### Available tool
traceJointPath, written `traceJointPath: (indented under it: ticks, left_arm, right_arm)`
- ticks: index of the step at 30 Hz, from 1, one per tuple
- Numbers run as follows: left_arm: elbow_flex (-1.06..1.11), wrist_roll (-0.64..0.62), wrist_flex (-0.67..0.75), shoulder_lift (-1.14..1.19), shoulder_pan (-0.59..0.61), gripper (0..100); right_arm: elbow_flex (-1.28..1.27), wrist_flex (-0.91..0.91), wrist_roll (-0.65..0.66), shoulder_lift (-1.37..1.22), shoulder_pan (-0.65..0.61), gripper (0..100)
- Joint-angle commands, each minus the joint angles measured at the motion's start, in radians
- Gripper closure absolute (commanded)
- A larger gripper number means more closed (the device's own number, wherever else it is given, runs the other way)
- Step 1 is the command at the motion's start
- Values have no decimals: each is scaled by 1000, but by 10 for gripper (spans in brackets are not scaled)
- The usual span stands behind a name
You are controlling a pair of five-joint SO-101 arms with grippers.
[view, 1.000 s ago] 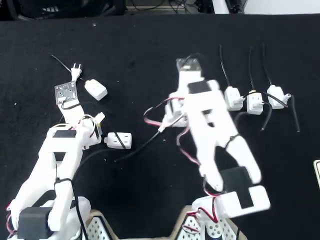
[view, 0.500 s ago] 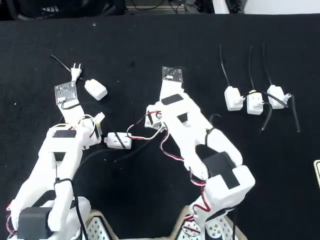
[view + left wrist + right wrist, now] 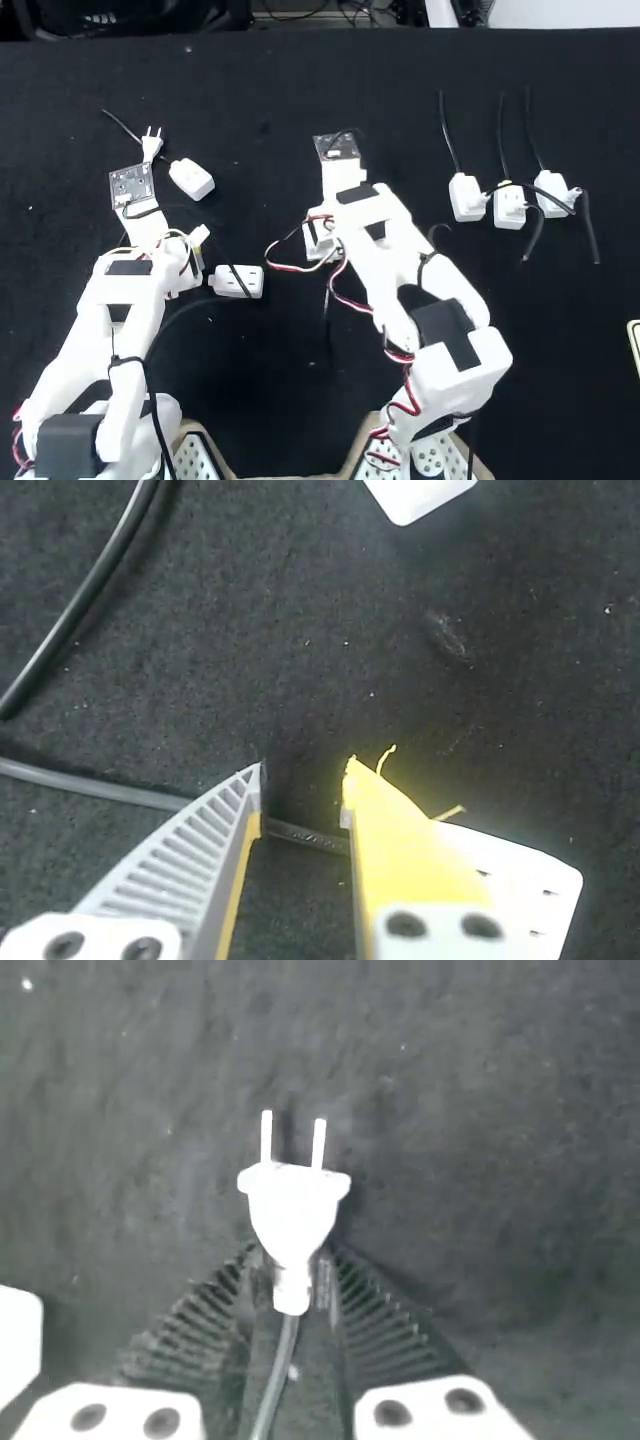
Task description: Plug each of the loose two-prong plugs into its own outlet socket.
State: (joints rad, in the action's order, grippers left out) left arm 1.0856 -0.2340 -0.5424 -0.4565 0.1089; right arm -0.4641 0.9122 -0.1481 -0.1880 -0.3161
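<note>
Mid-table, right gripper point(image 3: 292, 1255) clamps the white two-prong plastic plug point(image 3: 292, 1205) by its neck, prongs leading, seemingly ready for insertion; near left, left gripper point(image 3: 305, 770) rests slightly parted over a thin black cord point(image 3: 100, 783).

A robotics lab bench, by the look of it: a table draped in black felt-like cloth point(image 3: 560, 350) carries two white plastic robot arms with bare red and black wiring, the left arm point(image 3: 120, 300) and the right arm point(image 3: 385, 225), plus loose white outlet sockets point(image 3: 467, 195); dark tangled cables point(image 3: 345, 9) lie behind.
</note>
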Motion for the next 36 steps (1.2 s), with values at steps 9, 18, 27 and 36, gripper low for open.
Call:
traceJointPath:
  ticks: [9, 18, 27, 36]
  left_arm:
    - [-7, -6, 6, -23, 7, 866]
    - [-7, -6, 6, -23, 7, 866]
    - [-7, -6, 6, -23, 7, 866]
    - [-7, -6, 6, -23, 7, 866]
  right_arm:
    - [27, 147, 789, 489, 198, 988]
    - [-130, 193, 1358, 707, 222, 988]
    - [-622, 9, 1286, 716, 95, 986]
    - [-587, 167, 1157, 725, 94, 802]
